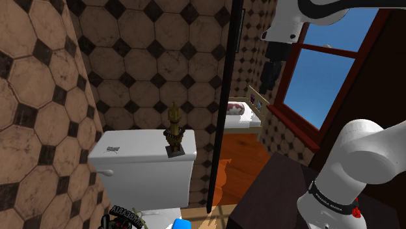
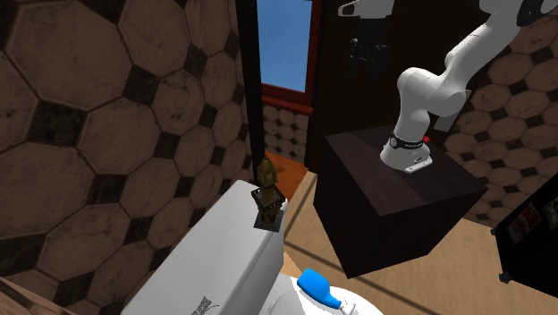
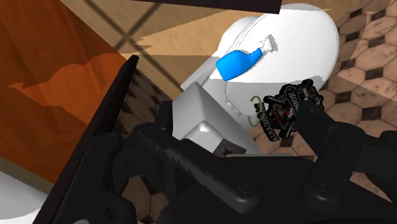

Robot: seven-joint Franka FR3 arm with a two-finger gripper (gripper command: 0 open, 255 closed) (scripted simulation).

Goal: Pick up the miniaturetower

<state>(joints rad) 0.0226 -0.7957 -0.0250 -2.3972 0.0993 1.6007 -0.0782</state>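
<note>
Tower: the brown miniature tower (image 1: 174,130) stands upright on the white toilet tank (image 1: 140,162), near the lid's end closest to the black door post (image 1: 224,104)
Gripper: the gripper (image 2: 368,59) hangs high, well apart from the tower; fingers spread, holding nothing
Wrist view: looks down on the toilet lid, with a blue bottle (image 3: 238,62) lying on it and a black tangled gadget (image 3: 286,108) just beside
Exterior views: a red-framed window (image 1: 312,71) behind the arm; the dark stand (image 2: 393,197) beside the toilet
</note>
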